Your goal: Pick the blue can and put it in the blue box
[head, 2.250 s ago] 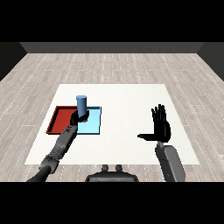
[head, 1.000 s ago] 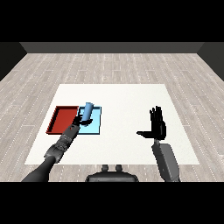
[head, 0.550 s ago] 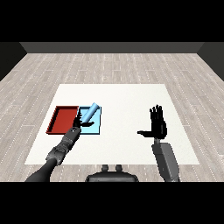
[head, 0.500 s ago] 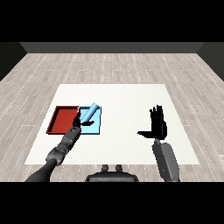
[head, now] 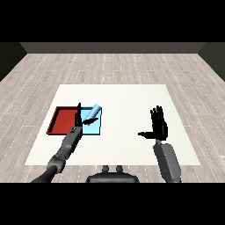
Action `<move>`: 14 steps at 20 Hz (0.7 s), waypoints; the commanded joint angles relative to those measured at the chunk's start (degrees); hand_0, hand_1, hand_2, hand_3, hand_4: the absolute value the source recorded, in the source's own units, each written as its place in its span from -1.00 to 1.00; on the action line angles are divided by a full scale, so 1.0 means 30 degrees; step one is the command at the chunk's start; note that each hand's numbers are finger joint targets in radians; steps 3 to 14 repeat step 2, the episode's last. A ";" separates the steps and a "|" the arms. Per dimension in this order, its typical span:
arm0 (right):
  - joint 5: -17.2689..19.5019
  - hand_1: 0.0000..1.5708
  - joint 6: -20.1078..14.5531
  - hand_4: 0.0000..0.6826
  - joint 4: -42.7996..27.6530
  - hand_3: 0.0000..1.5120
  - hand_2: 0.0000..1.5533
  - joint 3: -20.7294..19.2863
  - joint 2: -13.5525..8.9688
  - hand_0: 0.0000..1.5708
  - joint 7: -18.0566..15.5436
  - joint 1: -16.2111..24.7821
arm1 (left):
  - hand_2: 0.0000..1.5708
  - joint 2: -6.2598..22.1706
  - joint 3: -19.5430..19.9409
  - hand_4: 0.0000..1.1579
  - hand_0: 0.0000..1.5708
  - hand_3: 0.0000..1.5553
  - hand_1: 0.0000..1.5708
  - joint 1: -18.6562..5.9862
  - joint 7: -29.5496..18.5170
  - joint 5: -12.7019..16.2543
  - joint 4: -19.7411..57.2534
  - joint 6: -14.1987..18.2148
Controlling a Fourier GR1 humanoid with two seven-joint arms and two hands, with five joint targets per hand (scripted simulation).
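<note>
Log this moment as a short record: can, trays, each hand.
blue can: tilted, lying over the light blue tray
light blue tray: on the table, right of the red tray, side by side
red tray: nothing visible in it
left hand: open, at the can's lower end
right hand: open, fingers up, holding nothing

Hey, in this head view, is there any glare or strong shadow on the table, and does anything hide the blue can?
Head view: the white table is evenly lit, no glare, no strong shadows; the blue can lies tilted over the light blue tray, its lower end partly hidden by the left hand; the right hand reads as a dark shape.
</note>
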 commanded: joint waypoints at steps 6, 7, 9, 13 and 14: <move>0.0304 -1.00 -0.0114 -1.00 -0.0899 -1.00 -1.00 0.0040 -0.0579 -1.00 0.0707 0.0289 | -1.00 -0.0678 -0.0834 -1.00 -1.00 -1.00 -1.00 0.2970 -0.2404 0.0558 -0.5048 -0.2518; 0.0304 -1.00 -0.0114 -1.00 -0.0899 -1.00 -1.00 0.0040 -0.0579 -1.00 0.0707 0.0289 | -1.00 -0.0678 -0.0834 -1.00 -1.00 -1.00 -1.00 0.2970 -0.2404 0.0558 -0.5048 -0.2518; 0.0304 -1.00 -0.0114 -1.00 -0.0899 -1.00 -1.00 0.0040 -0.0579 -1.00 0.0707 0.0289 | -1.00 -0.0678 -0.0834 -1.00 -1.00 -1.00 -1.00 0.2970 -0.2404 0.0558 -0.5048 -0.2518; 0.0304 -1.00 -0.0114 -1.00 -0.0899 -1.00 -1.00 0.0040 -0.0579 -1.00 0.0707 0.0289 | -1.00 -0.0678 -0.0834 -1.00 -1.00 -1.00 -1.00 0.2970 -0.2404 0.0558 -0.5048 -0.2518; 0.0304 -1.00 -0.0114 -1.00 -0.0899 -1.00 -1.00 0.0040 -0.0579 -1.00 0.0707 0.0289 | -1.00 -0.0678 -0.0834 -1.00 -1.00 -1.00 -1.00 0.2970 -0.2404 0.0558 -0.5048 -0.2518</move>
